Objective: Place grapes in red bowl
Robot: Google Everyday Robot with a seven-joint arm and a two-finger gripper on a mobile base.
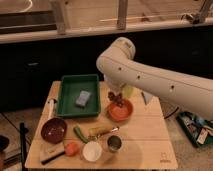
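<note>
The red bowl (120,112) stands on the wooden table (145,145), right of the green tray. My gripper (116,98) hangs down from the big white arm (150,80) and is high above the table. A small dark reddish lump (120,103), which looks like the grapes, is right at the gripper's tip, over the bowl's far edge. I cannot tell whether it is held.
A green tray (67,102) holding a blue-grey sponge (83,98) is at the back left. A maroon bowl (53,130), an orange carrot piece (72,148), a white cup (92,150), a metal cup (114,144) and a yellow-handled tool (102,131) lie along the front.
</note>
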